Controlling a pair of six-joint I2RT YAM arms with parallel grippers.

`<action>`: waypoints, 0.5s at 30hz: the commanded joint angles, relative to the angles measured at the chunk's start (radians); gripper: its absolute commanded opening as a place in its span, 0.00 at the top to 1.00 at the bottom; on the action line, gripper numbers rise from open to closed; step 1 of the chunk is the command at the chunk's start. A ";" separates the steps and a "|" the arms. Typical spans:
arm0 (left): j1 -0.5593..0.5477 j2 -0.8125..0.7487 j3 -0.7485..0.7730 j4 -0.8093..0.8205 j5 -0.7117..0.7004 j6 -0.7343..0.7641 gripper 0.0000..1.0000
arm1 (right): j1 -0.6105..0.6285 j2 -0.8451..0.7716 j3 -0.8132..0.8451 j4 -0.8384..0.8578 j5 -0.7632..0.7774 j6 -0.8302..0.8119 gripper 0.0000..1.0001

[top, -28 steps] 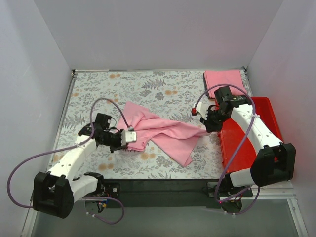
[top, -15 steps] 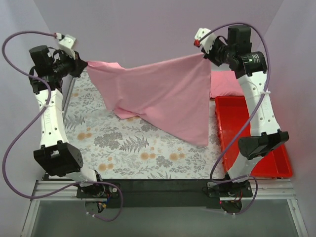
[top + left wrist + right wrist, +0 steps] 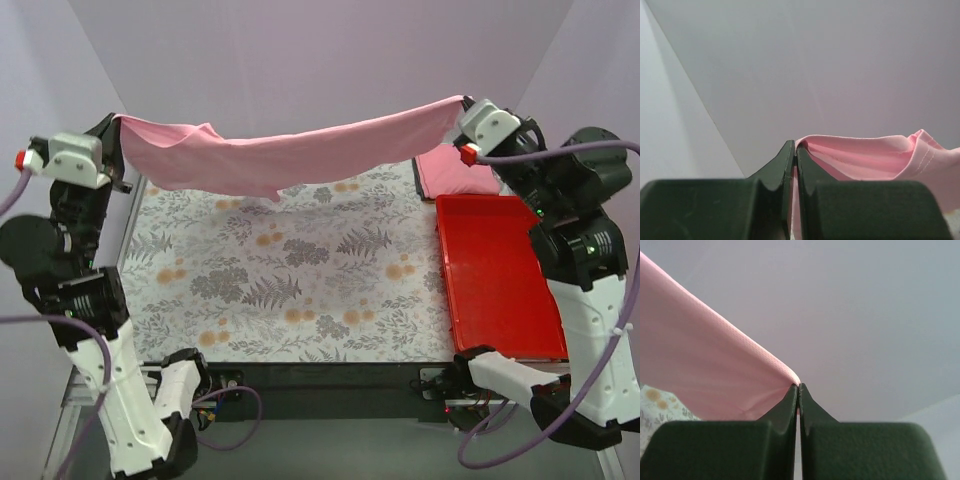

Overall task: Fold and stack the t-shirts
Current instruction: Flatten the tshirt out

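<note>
A pink t-shirt (image 3: 290, 155) hangs stretched in the air across the back of the table, high above the floral cloth. My left gripper (image 3: 118, 120) is shut on its left corner; the left wrist view shows the jaws (image 3: 794, 146) pinched on pink fabric (image 3: 865, 157). My right gripper (image 3: 462, 102) is shut on its right corner; the right wrist view shows the tips (image 3: 798, 386) clamped on the shirt's edge (image 3: 705, 355). A folded pink t-shirt (image 3: 450, 172) lies at the back right, partly hidden by my right arm.
A red tray (image 3: 495, 275) sits along the table's right side. The floral tablecloth (image 3: 290, 280) covers the table. Grey walls close in on the left, back and right. Purple cables loop from both arms.
</note>
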 commanded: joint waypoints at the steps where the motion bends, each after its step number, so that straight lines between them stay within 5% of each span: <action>1: 0.004 -0.104 -0.051 0.073 -0.075 -0.028 1.00 | -0.001 -0.085 -0.066 0.162 -0.054 0.044 0.99; 9: 0.005 -0.109 0.119 -0.002 -0.220 0.031 1.00 | -0.001 -0.214 -0.128 0.305 -0.043 0.080 0.99; 15: 0.004 -0.037 0.067 -0.080 -0.197 0.111 1.00 | -0.003 -0.162 -0.187 0.303 -0.095 0.006 0.99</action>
